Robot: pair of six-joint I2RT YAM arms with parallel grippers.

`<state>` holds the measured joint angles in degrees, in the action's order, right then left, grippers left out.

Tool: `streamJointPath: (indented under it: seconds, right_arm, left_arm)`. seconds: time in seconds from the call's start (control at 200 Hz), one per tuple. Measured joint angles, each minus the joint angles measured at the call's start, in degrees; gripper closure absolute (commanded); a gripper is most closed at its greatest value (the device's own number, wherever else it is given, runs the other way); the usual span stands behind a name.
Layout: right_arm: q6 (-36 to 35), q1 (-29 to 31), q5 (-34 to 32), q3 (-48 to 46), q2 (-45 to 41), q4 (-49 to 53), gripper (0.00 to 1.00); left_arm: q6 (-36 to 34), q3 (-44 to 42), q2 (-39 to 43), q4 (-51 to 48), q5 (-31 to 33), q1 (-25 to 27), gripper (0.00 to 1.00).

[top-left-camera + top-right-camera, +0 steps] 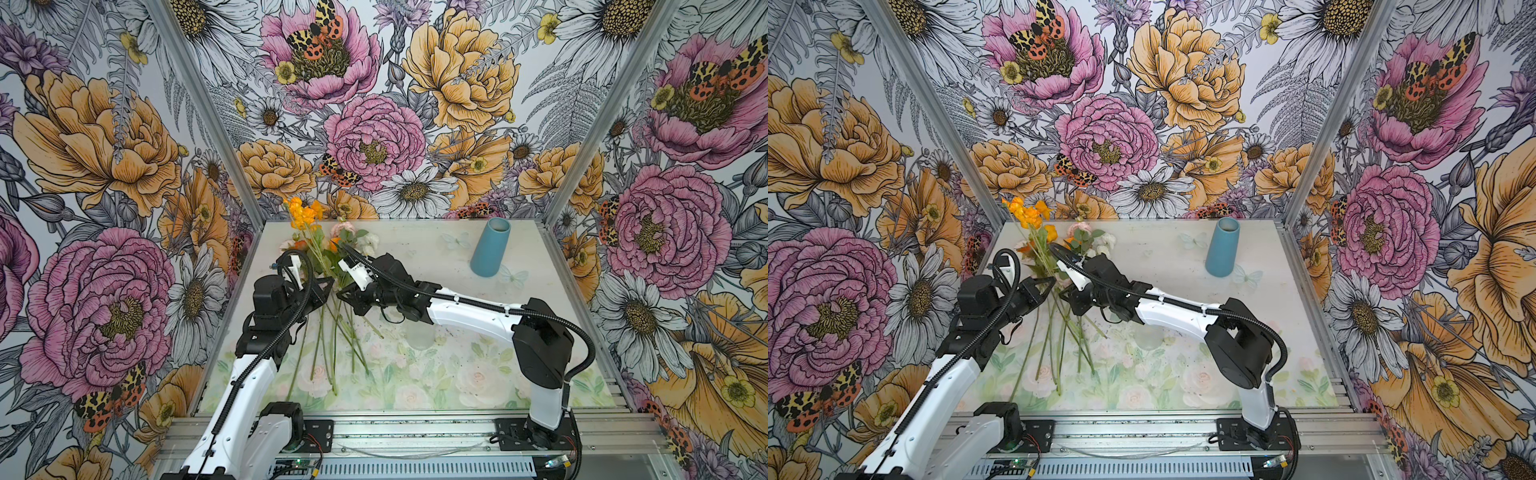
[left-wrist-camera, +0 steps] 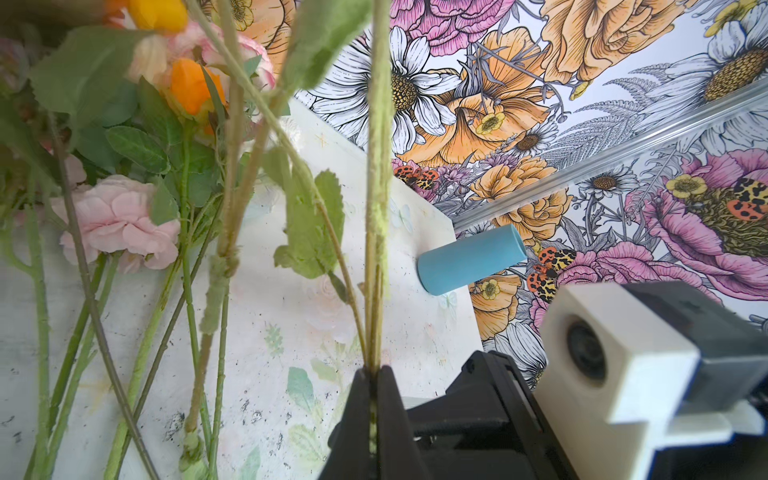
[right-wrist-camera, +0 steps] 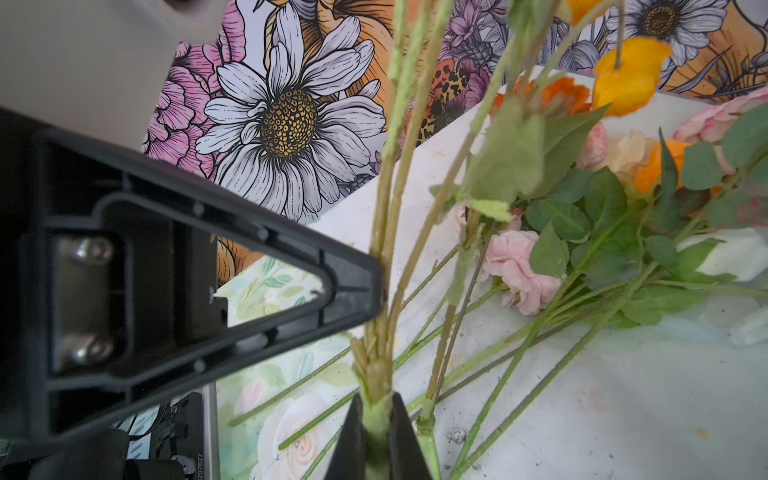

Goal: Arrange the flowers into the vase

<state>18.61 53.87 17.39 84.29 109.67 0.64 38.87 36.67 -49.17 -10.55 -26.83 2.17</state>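
Both grippers clamped on one orange-bloomed stem of the flowers (image 1: 316, 245).
Left gripper (image 1: 331, 287) and right gripper (image 1: 340, 296) meet tip to tip over the table's (image 1: 415, 249) left half; stems run near-to-far, blooms toward the back wall, well apart from the upright vase (image 1: 490, 249).

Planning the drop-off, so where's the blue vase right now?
In both top views the blue vase stands upright on the far right of the table, near the back wall; the flowers are across the table to its left.
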Motion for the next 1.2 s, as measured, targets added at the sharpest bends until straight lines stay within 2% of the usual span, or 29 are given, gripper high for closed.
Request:
streamJointPath:
  seconds: [0.065,0.13,0.195,0.245,0.38,0.48,0.706,0.791,0.896,1.101,1.201]
  right_arm:
    - [0.0,0.0,-0.2,0.0,0.0,0.0,1.0]
    - [-0.1,0.0,-0.2,0.0,0.0,0.2,1.0]
    - [-0.2,-0.2,-0.2,0.3,0.0,0.6,1.0]
    - [-0.2,-0.3,0.0,0.8,0.0,1.1,1.0]
    - [0.3,-1.4,2.4,3.5,0.0,2.9,1.0]
    - [2.2,-3.0,5.1,6.8,0.3,3.4,1.0]
    - [7.4,-5.6,10.5,11.2,0.6,2.8,1.0]
    - [8.7,-5.7,12.0,11.2,0.6,3.0,1.0]
    - [9.8,-5.7,13.9,11.2,0.6,3.0,1.0]
    - [10.6,-5.7,16.1,11.2,0.6,3.0,1.0]
    - [10.6,-5.7,16.6,11.2,0.6,3.0,1.0]
  left_arm:
    - [-0.4,0.0,0.0,-0.1,0.2,0.0,0.88]
    - [-1.8,0.0,0.1,-0.5,0.7,0.0,0.72]
    - [-2.9,0.0,0.1,-1.5,1.8,-0.1,0.62]
    - [-3.4,0.0,0.3,-2.4,2.3,-0.1,0.58]
    - [-5.0,0.0,2.6,-3.4,3.5,-0.1,0.51]
    - [-6.1,0.0,4.2,-4.3,4.6,-0.1,0.51]
    - [-6.5,-0.1,2.9,-6.6,8.4,0.4,0.48]
    - [-7.1,-0.1,2.1,-6.8,11.2,0.8,0.43]
    - [-8.6,-0.1,-0.8,-5.6,14.2,1.0,0.32]
    - [-11.0,-0.3,-10.9,3.6,18.3,0.9,0.34]
    - [-11.7,-0.3,-16.5,8.9,18.1,0.3,0.36]
